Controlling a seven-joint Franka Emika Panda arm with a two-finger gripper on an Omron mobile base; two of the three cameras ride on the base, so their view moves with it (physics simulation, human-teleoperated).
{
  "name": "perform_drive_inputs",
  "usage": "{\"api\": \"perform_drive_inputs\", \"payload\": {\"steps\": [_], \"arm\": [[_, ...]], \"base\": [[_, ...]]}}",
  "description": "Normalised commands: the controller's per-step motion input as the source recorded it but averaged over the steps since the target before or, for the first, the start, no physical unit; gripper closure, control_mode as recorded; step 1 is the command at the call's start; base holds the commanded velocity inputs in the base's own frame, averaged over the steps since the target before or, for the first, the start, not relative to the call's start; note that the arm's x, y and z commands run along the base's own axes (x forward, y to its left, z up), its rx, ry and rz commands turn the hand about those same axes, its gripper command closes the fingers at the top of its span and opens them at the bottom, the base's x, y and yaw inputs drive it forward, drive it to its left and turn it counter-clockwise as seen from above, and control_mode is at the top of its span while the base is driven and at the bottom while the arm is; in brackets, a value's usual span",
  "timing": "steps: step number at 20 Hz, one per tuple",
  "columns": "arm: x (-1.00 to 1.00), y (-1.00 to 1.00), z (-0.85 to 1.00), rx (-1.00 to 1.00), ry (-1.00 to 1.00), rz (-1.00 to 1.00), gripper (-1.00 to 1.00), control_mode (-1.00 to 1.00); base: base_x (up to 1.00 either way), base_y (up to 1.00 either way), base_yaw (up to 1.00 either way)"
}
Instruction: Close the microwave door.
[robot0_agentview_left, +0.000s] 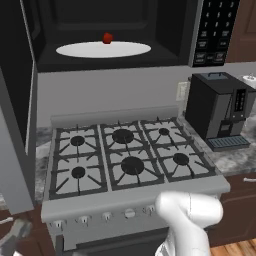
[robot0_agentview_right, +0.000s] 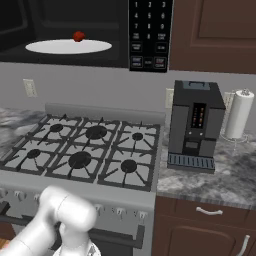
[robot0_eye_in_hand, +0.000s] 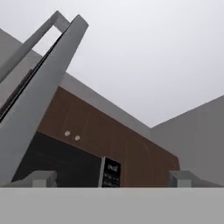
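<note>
The microwave (robot0_agentview_left: 107, 35) is a big black box mounted above the stove (robot0_agentview_left: 125, 155), its cavity standing open so the dark inner walls and floor can be seen from both base views. The microwave door (robot0_agentview_left: 17, 110) is swung wide out toward the robot on the left side of the left base view, a tall flat panel with a dark face and a broad grey edge running down its near side; in the hand view the microwave door (robot0_eye_in_hand: 41, 92) rises as a slanted grey slab with a black frame line and a grey handle bar set apart from it at the top. At the right end of the microwave sits the black keypad strip (robot0_agentview_right: 149, 35) with rows of white numbers. The stove below is grey, with six black burners under dark grates and a row of knobs along its front. To its right on the speckled counter (robot0_agentview_right: 225, 175) stands a black coffee machine (robot0_agentview_right: 195, 125), and beside that a white paper towel roll (robot0_agentview_right: 237, 114). Inside the cavity lies the white round turntable (robot0_agentview_left: 103, 49), and on its far part rests a small red fruit (robot0_agentview_left: 107, 38). The gripper (robot0_eye_in_hand: 112, 178) looks up past the door from below; its finger tips (robot0_eye_in_hand: 41, 178) stand well apart with nothing between them.
</note>
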Motion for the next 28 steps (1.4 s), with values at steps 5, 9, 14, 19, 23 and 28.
{"api": "perform_drive_inputs", "payload": {"steps": [5,9,14,19,23,28], "arm": [[-0.11,1.0,0.01,-0.04,-0.12,-0.23,-1.0,-1.0],[0.27,0.89,0.0,-0.04,0.0,-0.27,-1.0,-1.0],[0.51,0.31,0.0,0.0,0.0,-0.21,-1.0,-1.0],[0.64,0.15,0.0,0.01,0.0,-0.21,-1.0,-1.0],[0.6,0.24,0.0,0.03,0.0,-0.21,-1.0,-1.0],[0.44,0.02,0.02,0.17,0.01,-0.09,-1.0,-1.0]], "base": [[0.0,0.0,0.0],[0.0,0.0,0.0],[0.0,0.0,0.0],[0.0,0.0,0.0],[0.0,0.0,0.0],[0.0,0.0,0.0]]}}
